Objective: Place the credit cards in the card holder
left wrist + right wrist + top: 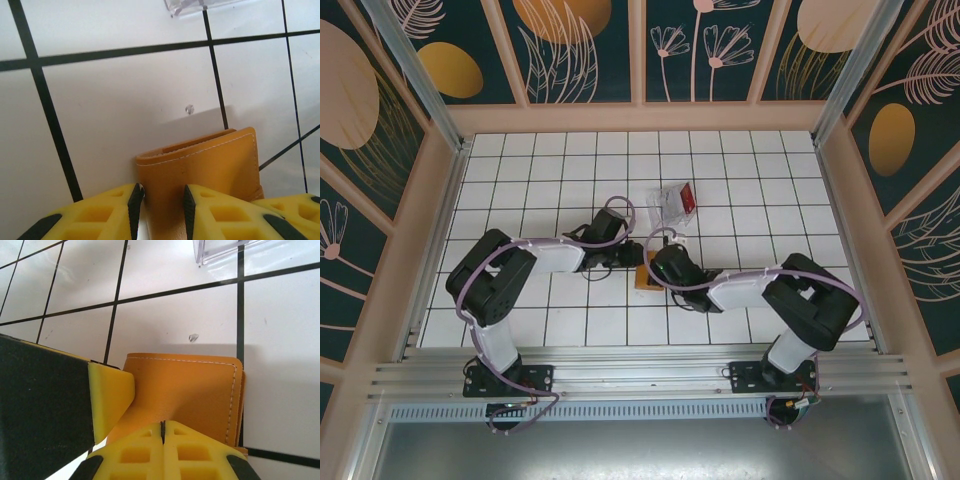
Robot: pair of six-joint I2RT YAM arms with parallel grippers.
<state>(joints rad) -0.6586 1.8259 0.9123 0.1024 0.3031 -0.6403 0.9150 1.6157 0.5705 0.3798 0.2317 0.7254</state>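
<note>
As both arms meet, top view: clear case (670, 208) holding a red card (686, 196) lies beyond the jaws, card holder (642, 280) under them | left wrist: left gripper (160, 200) jaws partly apart astride the folded card holder, grasp I cannot tell | right wrist: right gripper (163, 435) clenched, tips on card holder, left finger (111, 395) touching its edge

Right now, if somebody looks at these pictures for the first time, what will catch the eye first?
The orange card holder in the middle of the white tiled table, with both arms meeting over it. The left tool straddles its edge, and the right tool, shut, rests at its near side. Just beyond lies a clear case with a red card in it.
</note>
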